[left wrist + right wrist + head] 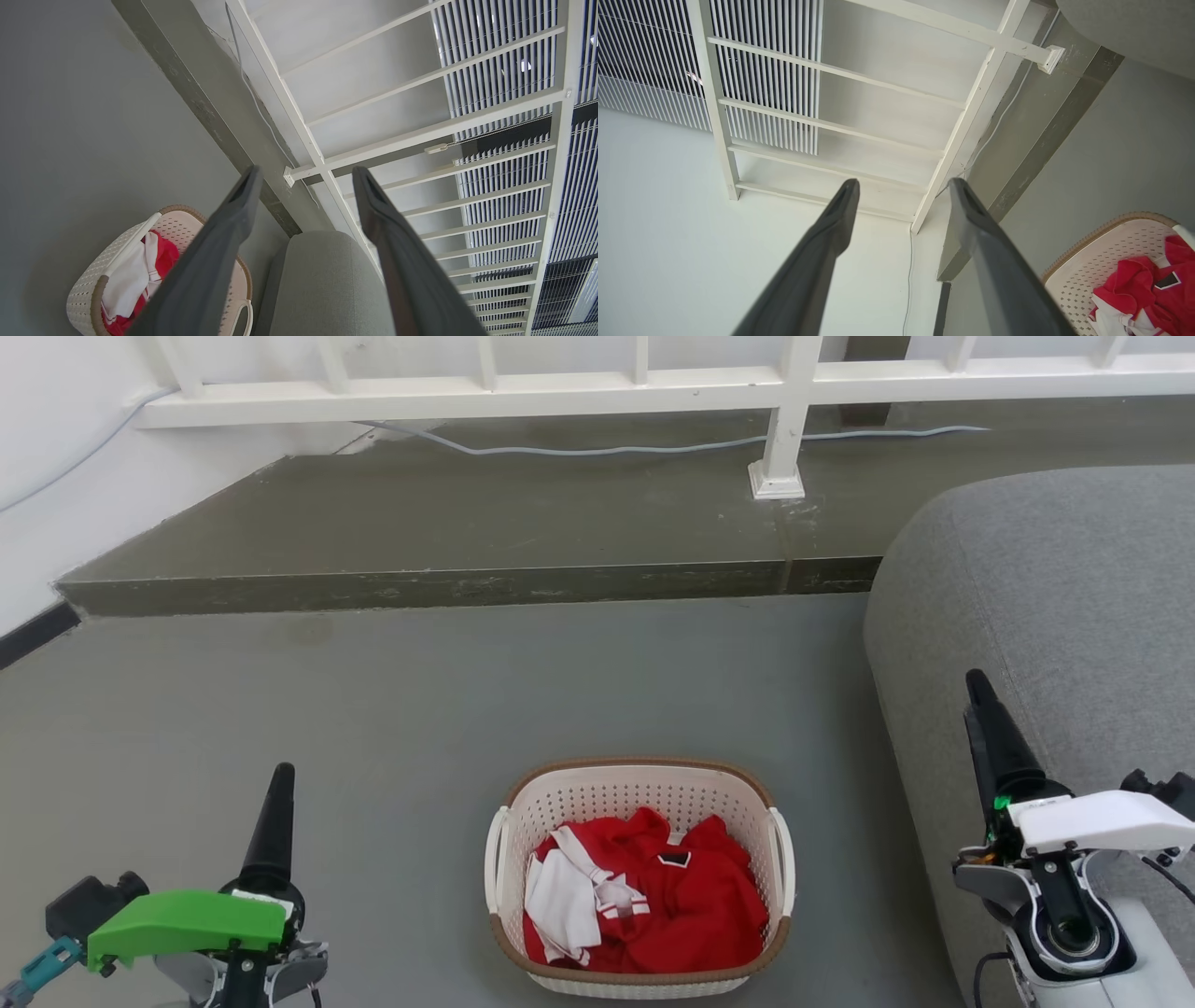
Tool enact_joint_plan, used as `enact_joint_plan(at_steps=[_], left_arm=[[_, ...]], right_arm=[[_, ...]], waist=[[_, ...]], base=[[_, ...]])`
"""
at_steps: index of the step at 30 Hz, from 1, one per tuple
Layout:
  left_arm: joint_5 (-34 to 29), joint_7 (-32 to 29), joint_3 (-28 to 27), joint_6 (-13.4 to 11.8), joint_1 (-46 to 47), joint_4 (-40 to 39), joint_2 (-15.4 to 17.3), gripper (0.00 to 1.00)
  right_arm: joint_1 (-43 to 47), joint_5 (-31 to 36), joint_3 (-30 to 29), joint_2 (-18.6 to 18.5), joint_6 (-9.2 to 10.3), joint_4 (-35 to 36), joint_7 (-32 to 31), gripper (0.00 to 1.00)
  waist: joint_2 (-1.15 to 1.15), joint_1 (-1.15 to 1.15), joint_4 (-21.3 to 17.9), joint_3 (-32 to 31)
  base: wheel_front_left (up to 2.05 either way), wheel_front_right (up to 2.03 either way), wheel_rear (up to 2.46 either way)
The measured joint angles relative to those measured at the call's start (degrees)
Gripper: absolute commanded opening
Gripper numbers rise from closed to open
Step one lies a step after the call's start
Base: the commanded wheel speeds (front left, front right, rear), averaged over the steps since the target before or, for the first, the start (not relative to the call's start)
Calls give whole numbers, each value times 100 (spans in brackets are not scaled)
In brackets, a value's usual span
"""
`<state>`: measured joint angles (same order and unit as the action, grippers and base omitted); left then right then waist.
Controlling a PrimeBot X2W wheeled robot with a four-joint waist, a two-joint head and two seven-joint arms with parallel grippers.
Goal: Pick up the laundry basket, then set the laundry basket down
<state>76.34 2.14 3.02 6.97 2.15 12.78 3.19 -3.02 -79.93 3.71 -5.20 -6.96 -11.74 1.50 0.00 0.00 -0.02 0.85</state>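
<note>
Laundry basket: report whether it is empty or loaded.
Loaded, partly. The laundry basket sits upright on the floor, with crumpled red and white clothes covering its bottom, piled well below the rim.

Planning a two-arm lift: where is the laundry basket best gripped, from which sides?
Likely by the white side handles of the laundry basket: left gripper from its left, right gripper from its right. They stand off its walls below the rim, one facing each arm.

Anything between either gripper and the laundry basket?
Left gripper: bare floor up to the laundry basket. Right gripper: it shows against the grey sofa, whose edge lies between it and the basket's right handle, possibly crowding that approach.
</note>
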Motion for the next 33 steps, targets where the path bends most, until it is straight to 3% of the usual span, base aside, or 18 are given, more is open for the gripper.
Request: enact_joint_plan(at_steps=[21,33], left_arm=[[-2239,400,174,-102,17,-196,103,100],[-3516,628,333,-205,22,-336,91,100]], right_arm=[[-164,1991,898,-525,-1,-149,447,100],[-275,2994,1021,-483,0,-113,666,100]], waist=[[0,0,6,-7],[0,0,-9,-8]], base=[[0,0,0],[0,0,0]])
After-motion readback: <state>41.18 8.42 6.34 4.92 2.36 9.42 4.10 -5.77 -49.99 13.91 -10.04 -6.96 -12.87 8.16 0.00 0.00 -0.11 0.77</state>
